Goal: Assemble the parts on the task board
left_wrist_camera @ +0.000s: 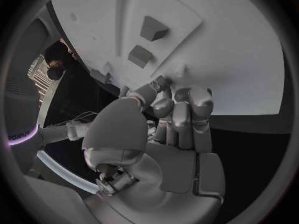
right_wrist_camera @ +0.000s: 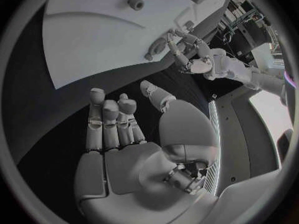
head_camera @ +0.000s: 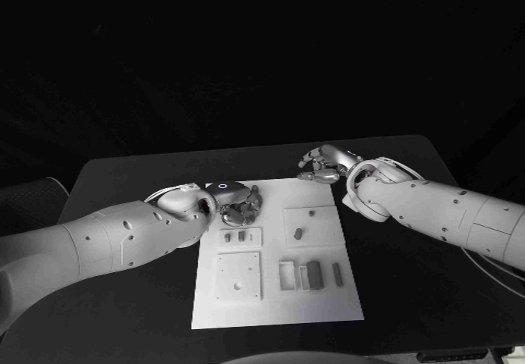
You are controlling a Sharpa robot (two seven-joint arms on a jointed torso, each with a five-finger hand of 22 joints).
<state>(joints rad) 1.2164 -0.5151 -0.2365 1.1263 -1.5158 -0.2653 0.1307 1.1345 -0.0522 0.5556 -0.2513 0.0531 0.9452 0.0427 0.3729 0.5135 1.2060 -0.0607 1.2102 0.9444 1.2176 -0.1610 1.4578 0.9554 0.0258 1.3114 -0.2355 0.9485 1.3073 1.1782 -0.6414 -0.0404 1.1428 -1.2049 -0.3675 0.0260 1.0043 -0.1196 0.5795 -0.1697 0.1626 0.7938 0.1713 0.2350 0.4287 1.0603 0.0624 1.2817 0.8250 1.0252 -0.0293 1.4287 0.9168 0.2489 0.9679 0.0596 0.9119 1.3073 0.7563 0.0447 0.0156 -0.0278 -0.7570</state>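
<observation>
The white task board (head_camera: 274, 299) lies in the middle of the black table. Small grey parts sit on it: two (head_camera: 234, 236) on a raised plate near my left hand, two more (head_camera: 303, 224) on the plate beside it, and upright blocks (head_camera: 309, 274) further forward. My left hand (head_camera: 235, 206) hovers over the board's far left area with its fingers (left_wrist_camera: 177, 107) curled down close to the surface; the two grey parts (left_wrist_camera: 146, 42) lie just this side of them. Whether it holds anything is hidden. My right hand (head_camera: 326, 165) stays off the board's far right corner, fingers (right_wrist_camera: 109, 122) apart and the palm bare.
A square plate with small holes (head_camera: 237, 274) sits on the board's near left. From the right wrist, the board's edge (right_wrist_camera: 93, 45), a small peg (right_wrist_camera: 135, 3) and the left hand (right_wrist_camera: 187, 52) are visible. Black table surrounds the board.
</observation>
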